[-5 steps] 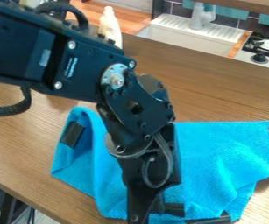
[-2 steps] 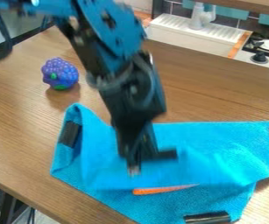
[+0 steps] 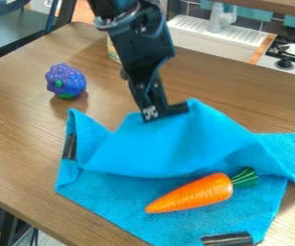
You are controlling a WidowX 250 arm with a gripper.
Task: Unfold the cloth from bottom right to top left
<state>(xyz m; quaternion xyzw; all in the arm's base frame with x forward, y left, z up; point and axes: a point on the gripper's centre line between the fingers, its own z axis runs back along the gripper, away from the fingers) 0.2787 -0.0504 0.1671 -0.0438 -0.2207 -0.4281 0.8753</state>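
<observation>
Blue cloth (image 3: pixel 175 146), one, half unfolded by our reckoning: its lower layer lies flat on the near part of the wooden table (image 3: pixel 21 125), its upper layer raised to a peak towards the far side; black strips sit at its left, right and near corners, probably to make them easy to grasp. Black gripper (image 3: pixel 152 114), one, above the cloth's far side: we find its fingers pressed together on the raised edge, beside a further black strip (image 3: pixel 178 108), a hold that we take as meant to carry the corner over and lay it down far left. Orange toy carrot (image 3: pixel 191 193), green-topped, one, lying on the lower layer, where the lifted fold leaves it uncovered. Purple toy (image 3: pixel 66 80), green-spotted, one, on the table to the far left, just clear of the cloth, so we judge it no hindrance. Beyond, far right: white sink (image 3: pixel 198 42), with tap (image 3: pixel 221 18), and stove (image 3: pixel 294 54)
</observation>
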